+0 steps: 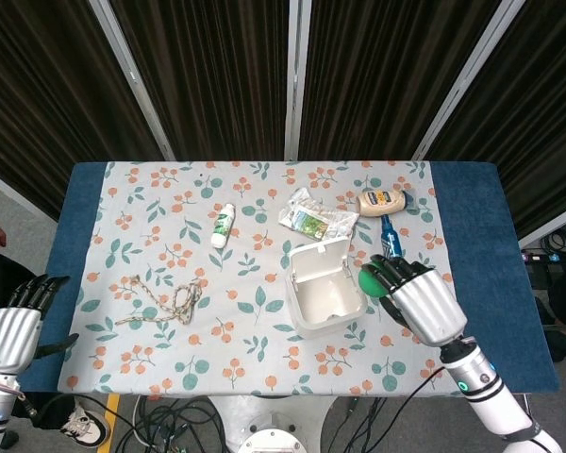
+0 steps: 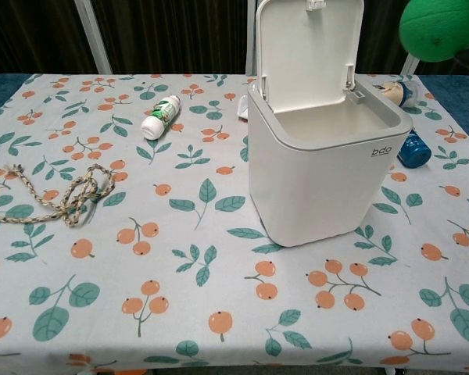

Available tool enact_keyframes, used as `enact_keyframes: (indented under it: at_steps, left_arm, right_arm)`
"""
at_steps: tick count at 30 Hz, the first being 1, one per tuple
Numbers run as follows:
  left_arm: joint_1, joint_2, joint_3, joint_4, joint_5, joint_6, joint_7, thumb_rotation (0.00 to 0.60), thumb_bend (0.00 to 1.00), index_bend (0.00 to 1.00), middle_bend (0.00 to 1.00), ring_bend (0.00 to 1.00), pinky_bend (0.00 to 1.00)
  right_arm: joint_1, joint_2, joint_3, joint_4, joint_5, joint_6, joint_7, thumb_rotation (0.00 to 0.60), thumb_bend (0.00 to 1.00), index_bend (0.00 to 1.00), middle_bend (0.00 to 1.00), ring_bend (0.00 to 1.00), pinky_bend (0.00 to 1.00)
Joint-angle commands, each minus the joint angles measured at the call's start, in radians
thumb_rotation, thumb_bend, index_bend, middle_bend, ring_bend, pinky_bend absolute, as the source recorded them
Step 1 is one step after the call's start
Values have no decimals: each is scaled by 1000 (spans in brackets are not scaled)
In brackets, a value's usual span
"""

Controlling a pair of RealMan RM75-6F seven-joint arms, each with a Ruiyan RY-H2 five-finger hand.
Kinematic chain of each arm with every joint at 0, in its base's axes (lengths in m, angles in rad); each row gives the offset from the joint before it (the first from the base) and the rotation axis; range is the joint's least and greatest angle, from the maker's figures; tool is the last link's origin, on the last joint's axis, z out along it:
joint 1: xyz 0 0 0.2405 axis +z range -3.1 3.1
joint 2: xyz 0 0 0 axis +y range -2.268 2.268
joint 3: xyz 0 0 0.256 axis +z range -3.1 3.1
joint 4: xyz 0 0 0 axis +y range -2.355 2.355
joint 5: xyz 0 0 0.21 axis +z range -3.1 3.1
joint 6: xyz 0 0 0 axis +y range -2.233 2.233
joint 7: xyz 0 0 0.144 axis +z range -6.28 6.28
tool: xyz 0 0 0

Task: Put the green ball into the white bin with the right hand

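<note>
My right hand (image 1: 417, 300) holds the green ball (image 1: 371, 282) in the air, just right of the white bin (image 1: 326, 288). The chest view shows the green ball (image 2: 440, 30) high at the top right, above and right of the white bin (image 2: 323, 169), with the hand itself out of that frame. The bin stands with its lid up and its inside looks bare. My left hand (image 1: 17, 324) hangs off the table's left edge, fingers apart and holding nothing.
A blue bottle (image 1: 391, 243) and a mayonnaise bottle (image 1: 382, 200) lie behind my right hand. A crumpled wrapper (image 1: 313, 217) sits behind the bin. A small white bottle (image 1: 224, 226) and a rope (image 1: 165, 303) lie to the left.
</note>
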Motion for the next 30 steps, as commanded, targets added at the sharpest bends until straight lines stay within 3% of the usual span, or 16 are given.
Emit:
enact_keyframes:
  at_steps: [1,8,15,19,23,30]
  left_arm:
    - [1,0,0,2,-1,0,-2,600,27,155,170,99,171]
    - [1,-2,1,9,-1,0,-10,600,27,155,170,100,172]
    - [1,-2,0,13,-1,-1,-15,600,27,155,170,99,172]
    - [1,-2,0,10,1,1,-12,600,27,155,170,99,171]
    - [2,1,-2,6,4,9,-12,600,27,155,170,99,172]
    - [5,1,-4,7,10,22,-19,600,27,155,170,100,172]
  right_arm:
    - [33,-43,11,14,-4,-41,4,600,344,557,502,467,651]
    - [68,-80,8,17,-7,-96,9,600,229,367,402,340,517]
    - [70,-57,0,-4,14,-120,18,600,43,119,179,86,254]
    - [70,-46,-3,-10,18,-126,24,600,1,66,117,14,178]
    - [50,-31,-7,-6,2,-88,26,600,0,59,105,8,171]
    - [-91,47,-38,74,8,112,106,600,5,42,92,0,156]
